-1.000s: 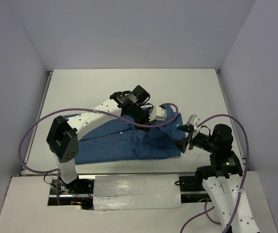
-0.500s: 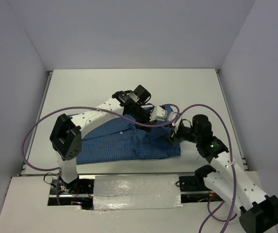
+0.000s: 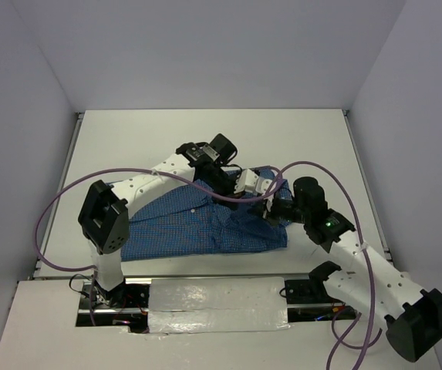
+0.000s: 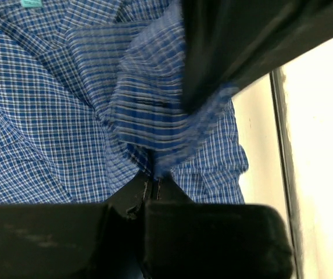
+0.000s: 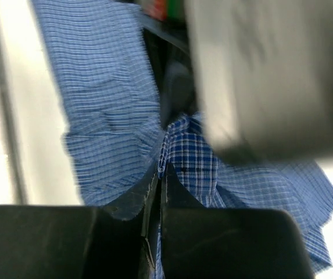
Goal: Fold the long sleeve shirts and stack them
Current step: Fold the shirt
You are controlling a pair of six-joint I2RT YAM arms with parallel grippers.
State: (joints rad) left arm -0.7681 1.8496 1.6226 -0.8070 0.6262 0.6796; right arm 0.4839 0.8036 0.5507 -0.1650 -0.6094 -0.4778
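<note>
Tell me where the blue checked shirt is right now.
In the top view the blue checked shirt lies on the white table near its front edge, its right end pinched by the left gripper and right gripper.

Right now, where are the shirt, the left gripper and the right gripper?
shirt (image 3: 176,225): top view, on the flat body panel.
left gripper (image 4: 153,178): left wrist view, at the closed fingertips pinching cloth.
right gripper (image 5: 159,170): right wrist view, at the closed fingertips pinching cloth.

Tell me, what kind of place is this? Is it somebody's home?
Probably a robot test booth, not a home: plain white walls box in a table, and two cabled robot arms handle one blue checked shirt.
</note>
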